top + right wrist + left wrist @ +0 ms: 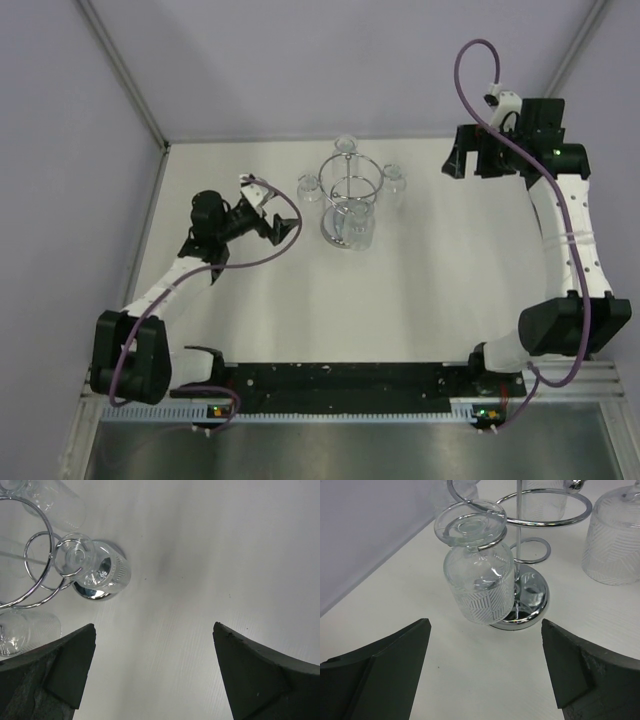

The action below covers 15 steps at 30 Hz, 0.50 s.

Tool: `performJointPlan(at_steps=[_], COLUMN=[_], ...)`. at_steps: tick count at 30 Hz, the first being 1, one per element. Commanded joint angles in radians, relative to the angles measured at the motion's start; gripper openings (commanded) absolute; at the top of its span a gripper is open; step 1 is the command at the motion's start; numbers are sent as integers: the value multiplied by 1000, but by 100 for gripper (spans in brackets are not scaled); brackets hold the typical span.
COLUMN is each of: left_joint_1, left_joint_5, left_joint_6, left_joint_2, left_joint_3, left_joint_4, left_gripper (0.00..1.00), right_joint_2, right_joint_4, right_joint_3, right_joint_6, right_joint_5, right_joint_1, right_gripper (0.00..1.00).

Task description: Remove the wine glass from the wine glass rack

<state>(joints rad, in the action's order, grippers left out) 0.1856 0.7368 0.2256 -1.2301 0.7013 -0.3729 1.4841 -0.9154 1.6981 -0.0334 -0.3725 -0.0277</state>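
White table [420,300], lavender walls [330,60]. Rack [535,597] hung with glasses [480,587] stands far-centre. Left gripper [485,670], right gripper [155,675]: both wide, empty.

Blk/wht arms [568,228], purple cables [460,70]

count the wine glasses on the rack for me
4, all hanging upside down on the wine glass rack: back glass, left glass, right glass, front glass. They are clear glass, so another could be hidden.
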Motion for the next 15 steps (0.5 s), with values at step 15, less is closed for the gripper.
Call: performJointPlan(at_steps=[15], left_joint_1=[43], left_joint_5=[104], left_joint_6=[-64], left_joint_2=[-380], left_joint_3=[144], left_joint_4=[-455], left_gripper=[96], right_joint_2=[-51], right_joint_4=[-19], right_joint_3=[2], right_joint_6=[-62], right_joint_5=[40], right_joint_1=[-6], right_gripper=[99])
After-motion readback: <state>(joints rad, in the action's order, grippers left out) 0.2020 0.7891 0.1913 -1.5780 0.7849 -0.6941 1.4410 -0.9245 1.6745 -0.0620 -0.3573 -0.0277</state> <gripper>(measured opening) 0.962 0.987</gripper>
